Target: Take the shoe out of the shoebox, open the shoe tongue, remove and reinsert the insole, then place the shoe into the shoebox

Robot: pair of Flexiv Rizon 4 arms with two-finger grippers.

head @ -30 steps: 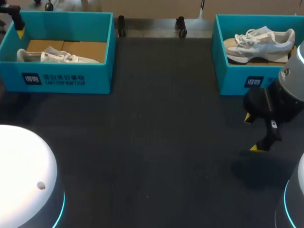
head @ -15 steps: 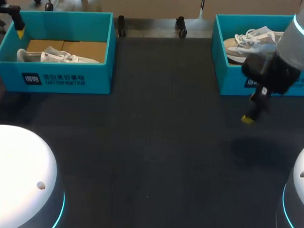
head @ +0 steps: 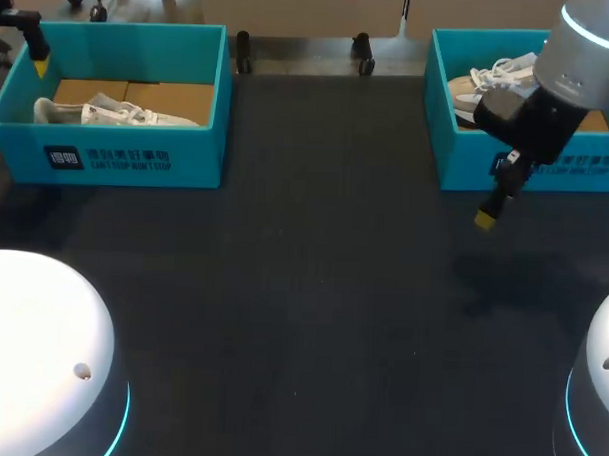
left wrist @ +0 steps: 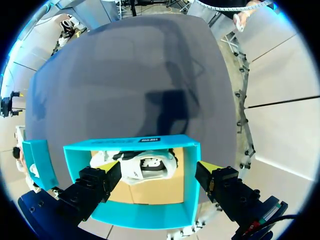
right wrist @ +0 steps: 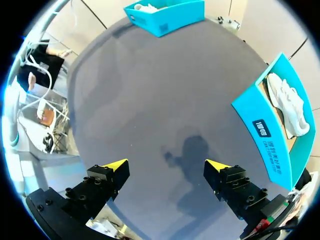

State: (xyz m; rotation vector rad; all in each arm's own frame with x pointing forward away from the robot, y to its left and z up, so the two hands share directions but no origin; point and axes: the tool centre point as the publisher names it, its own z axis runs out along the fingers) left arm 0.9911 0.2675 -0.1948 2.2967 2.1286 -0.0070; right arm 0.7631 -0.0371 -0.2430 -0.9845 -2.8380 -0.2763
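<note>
The dark grey table (head: 312, 288) fills the scene, and on it sit two boxes, well apart, at its far corners. The right arm (head: 576, 57) comes in over the right teal cardboard shoebox (head: 467, 164), hiding part of it in the head view. On the other side, the left teal cardboard shoebox (head: 117, 156) stands open-topped, and there is a white lace-up sneaker (head: 108, 112) lying on its side against the front wall on the brown cardboard floor. Over in the right box, a pale grey-and-white sneaker with a white sole (head: 490, 79) rests inside, its laces showing, part of it hidden behind the arm. Now the tools: the right tool (right wrist: 167, 165) hangs above bare table just in front of the right box, fingers spread wide with nothing between them, and its shadow falls on the table surface below. From its wrist view, the right box (right wrist: 265, 132) stands off to one side of the tool with the sneaker (right wrist: 287, 105) in it. The left tool (left wrist: 159, 169) is up at the far left corner above its box (left wrist: 145, 212), fingers also wide apart and gripping nothing, and the white sneaker (left wrist: 142, 167) lies in the box below, framed between the two yellow tips but apart from them.
</note>
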